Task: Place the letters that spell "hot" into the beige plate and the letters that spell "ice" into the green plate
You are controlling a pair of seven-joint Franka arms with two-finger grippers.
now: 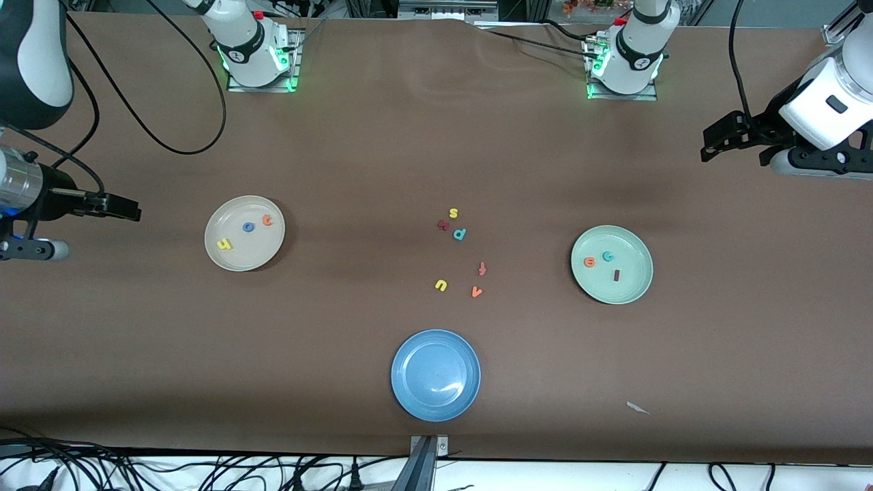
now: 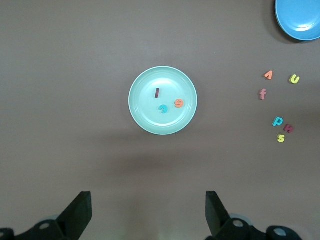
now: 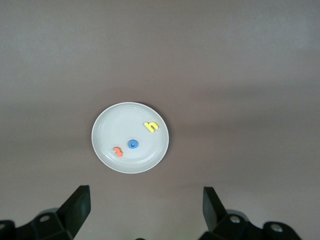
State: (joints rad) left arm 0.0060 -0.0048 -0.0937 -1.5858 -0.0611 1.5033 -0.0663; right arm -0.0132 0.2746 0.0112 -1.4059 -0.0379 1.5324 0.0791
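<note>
Beige plate (image 1: 244, 233) holds yellow h (image 1: 224, 243), blue o (image 1: 248, 227), orange t (image 1: 267, 219); green plate (image 1: 612, 264) holds red i (image 1: 616, 275), teal c (image 1: 608, 256), orange e (image 1: 590, 261); left gripper (image 2: 147, 212) and right gripper (image 3: 146, 207) hover empty, jaws spread wide.

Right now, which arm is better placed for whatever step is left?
Neither: no step is left. The h, o and t lie in the beige plate; the i, c and e lie in the green plate. Left hand and right hand wait, open.
</note>
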